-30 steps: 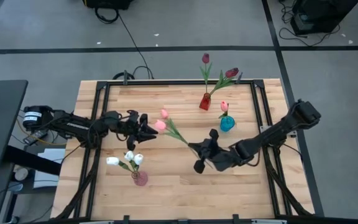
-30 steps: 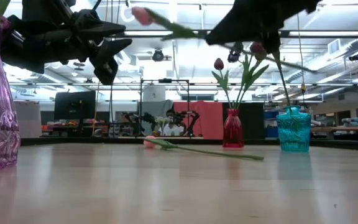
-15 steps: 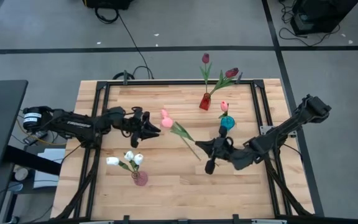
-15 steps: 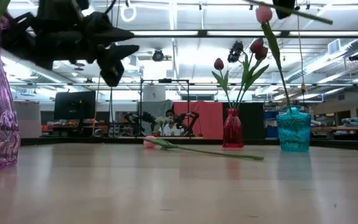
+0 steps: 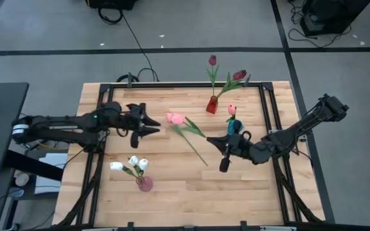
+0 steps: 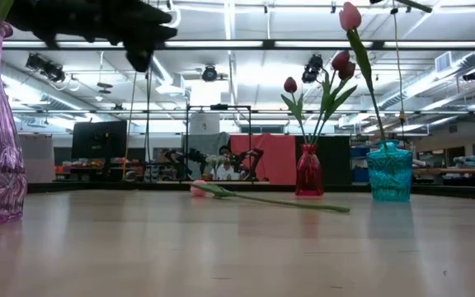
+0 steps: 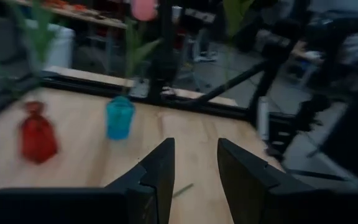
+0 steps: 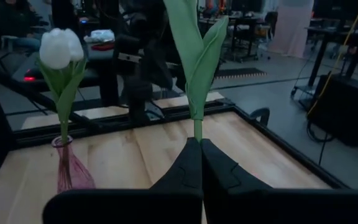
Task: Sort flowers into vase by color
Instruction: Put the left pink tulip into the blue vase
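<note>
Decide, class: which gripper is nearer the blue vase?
Right. The right gripper, shut on a pink tulip's stem, sits just beside the blue vase. The left gripper, open and empty, hovers far across the table, beyond the tulip's head.

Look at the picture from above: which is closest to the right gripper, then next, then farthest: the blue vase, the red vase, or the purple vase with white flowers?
From the right gripper, shut on a pink tulip stem:
1. Blue vase, just beyond it on the table's right side.
2. Red vase, farther back near the far edge.
3. Purple vase, on the left arm's side, near the front edge.
</note>
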